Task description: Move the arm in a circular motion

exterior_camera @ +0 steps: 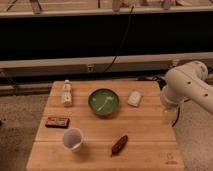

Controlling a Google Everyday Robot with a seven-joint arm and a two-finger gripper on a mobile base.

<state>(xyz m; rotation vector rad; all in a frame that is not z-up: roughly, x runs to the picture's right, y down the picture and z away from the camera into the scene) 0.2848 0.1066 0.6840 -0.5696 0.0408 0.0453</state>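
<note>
The white arm (186, 86) of thick rounded segments with small dark dots comes in from the right edge and hangs over the right side of the wooden table (145, 150). The gripper (169, 114) points down at the table's right edge, right of the small white packet (134, 97). It holds nothing that I can see.
On the table lie a green bowl (104, 102) at the middle, a small bottle on its side (66, 93) at the back left, a dark flat box (57, 122), a clear cup (73, 139) and a brown oblong item (119, 145). A dark wall with a cable stands behind.
</note>
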